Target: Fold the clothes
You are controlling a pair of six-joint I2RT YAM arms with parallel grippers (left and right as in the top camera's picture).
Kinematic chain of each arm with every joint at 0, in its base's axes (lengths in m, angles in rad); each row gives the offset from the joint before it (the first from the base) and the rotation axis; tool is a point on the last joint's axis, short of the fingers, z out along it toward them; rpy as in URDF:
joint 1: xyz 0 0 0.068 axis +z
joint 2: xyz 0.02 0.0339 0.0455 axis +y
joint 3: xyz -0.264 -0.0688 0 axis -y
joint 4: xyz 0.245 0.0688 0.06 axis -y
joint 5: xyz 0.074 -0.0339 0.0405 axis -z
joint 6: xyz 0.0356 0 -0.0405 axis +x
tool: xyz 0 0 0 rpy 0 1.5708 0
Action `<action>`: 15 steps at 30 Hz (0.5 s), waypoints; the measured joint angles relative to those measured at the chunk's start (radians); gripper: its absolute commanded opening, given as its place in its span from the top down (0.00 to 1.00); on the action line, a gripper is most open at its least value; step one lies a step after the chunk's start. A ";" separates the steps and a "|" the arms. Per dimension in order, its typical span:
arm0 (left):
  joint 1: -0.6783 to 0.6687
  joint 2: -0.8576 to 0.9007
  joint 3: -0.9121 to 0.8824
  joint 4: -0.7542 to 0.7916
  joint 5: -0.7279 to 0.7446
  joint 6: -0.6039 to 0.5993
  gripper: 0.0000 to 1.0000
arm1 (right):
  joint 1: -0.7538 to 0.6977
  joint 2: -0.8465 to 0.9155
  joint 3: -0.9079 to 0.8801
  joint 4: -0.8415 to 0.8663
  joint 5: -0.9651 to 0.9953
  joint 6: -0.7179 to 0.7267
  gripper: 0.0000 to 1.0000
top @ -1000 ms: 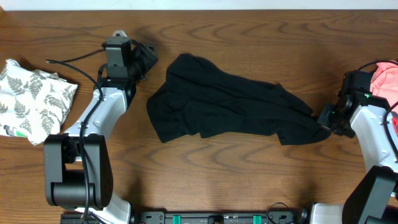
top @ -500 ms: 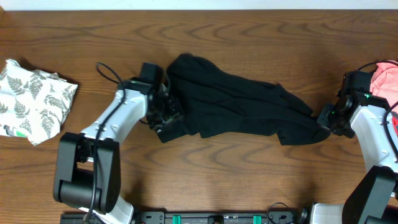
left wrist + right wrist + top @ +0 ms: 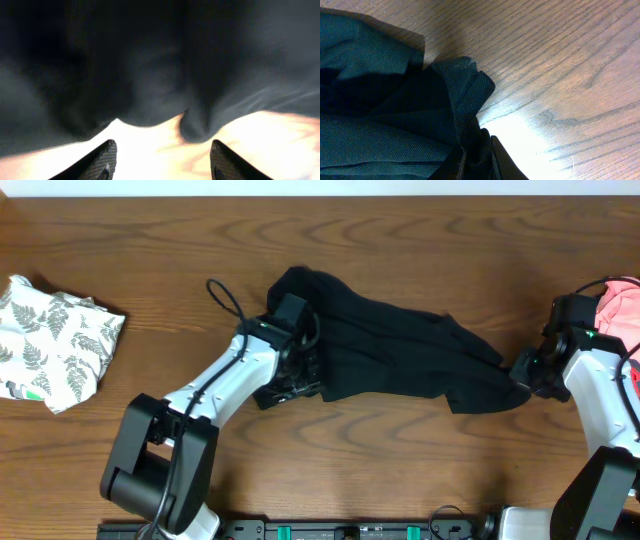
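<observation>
A large black garment [image 3: 390, 350] lies crumpled across the middle of the table, and it fills the upper part of the left wrist view [image 3: 150, 65]. My left gripper [image 3: 297, 380] hovers over its lower left edge. In the left wrist view this gripper [image 3: 162, 146] is open, with bare table between the fingertips and the cloth's edge just beyond them. My right gripper [image 3: 522, 375] is shut on the garment's right end. In the right wrist view the gripper [image 3: 480, 157] pinches a bunched fold of the black garment [image 3: 380, 100].
A white fern-print garment [image 3: 55, 340] lies bunched at the left edge of the table. A pink garment [image 3: 622, 305] shows at the far right edge, behind the right arm. Bare wooden table [image 3: 400, 240] surrounds the black garment.
My left arm has swung from beside the black garment's upper left end to its lower left edge. The right arm and the garment have stayed put.
</observation>
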 measured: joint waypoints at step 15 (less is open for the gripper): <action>-0.045 0.000 0.000 0.179 -0.119 -0.003 0.39 | 0.000 0.000 0.000 -0.021 0.000 0.000 0.87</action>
